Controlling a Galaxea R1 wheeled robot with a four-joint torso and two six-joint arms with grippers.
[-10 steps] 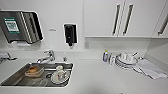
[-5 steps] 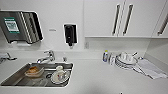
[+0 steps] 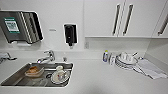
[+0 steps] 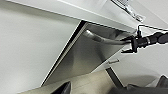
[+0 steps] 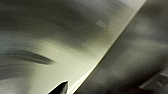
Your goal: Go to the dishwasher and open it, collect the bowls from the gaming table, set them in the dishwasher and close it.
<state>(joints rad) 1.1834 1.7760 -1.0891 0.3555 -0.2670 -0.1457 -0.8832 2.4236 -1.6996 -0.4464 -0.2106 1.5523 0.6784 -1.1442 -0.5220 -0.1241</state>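
From the head view, nothing has shifted over the last second: we stay parked at the worktop (image 3: pixel 105 77), sink (image 3: pixel 15 78) near left, stacked plates (image 3: pixel 126 62) far right, so the opening step reads as barely begun. In the left wrist view the dishwasher (image 4: pixel 92 57) sits below, its bar handle met by the right claw (image 4: pixel 130 45); its spread we cannot tell. The right wrist view is blur.
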